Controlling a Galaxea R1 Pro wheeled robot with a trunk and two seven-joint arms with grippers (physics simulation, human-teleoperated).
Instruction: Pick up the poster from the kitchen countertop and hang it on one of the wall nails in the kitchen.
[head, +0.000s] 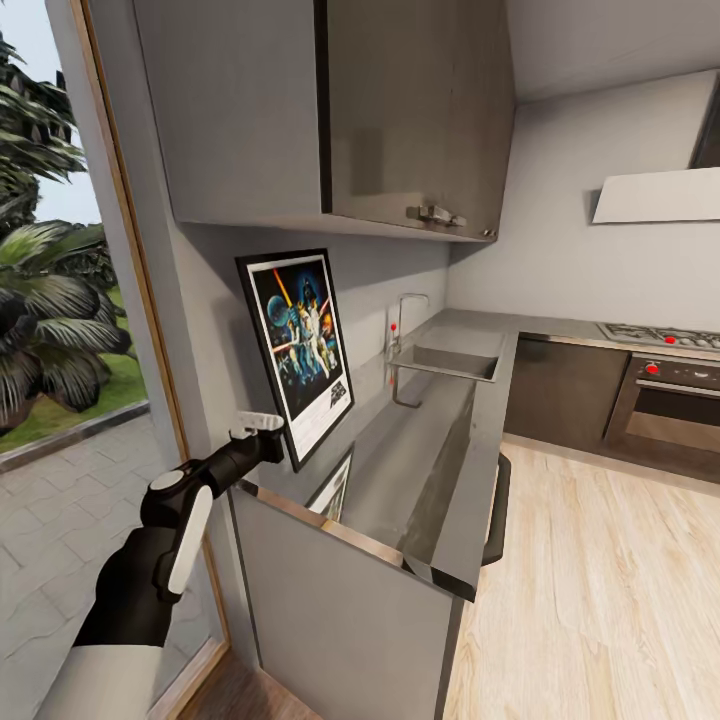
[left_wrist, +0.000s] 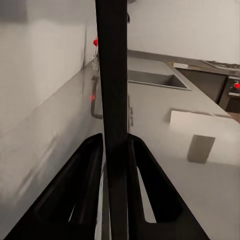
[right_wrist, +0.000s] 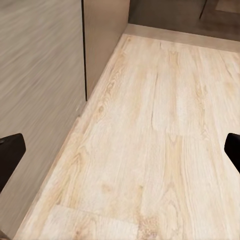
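Poster (head: 300, 350): flat upright rectangle, thin black frame, white border, dark blue artwork with figures and lightsabers; it was held on edge above the near end of the table (head: 420, 480), tilted, its lower corner at the left hand (head: 262, 432). Table: long glossy grey metallic slab, reflective, with an inset rectangular sink (head: 447, 362) and a slim tap (head: 405, 312) beyond the hand. Left hand: dark fingers (left_wrist: 80, 195) pinched on the poster's black frame edge, which ran straight out between them in the left wrist view (left_wrist: 112, 100). Left arm: black with white panels, reaching forward and up, wrist level with the table edge. Right hand (right_wrist: 120, 155): dark fingertips (right_wrist: 11, 150) spread wide apart, pointing down over pale wood-grain plank floor (right_wrist: 165, 130), beside a grey cabinet panel (right_wrist: 40, 100).
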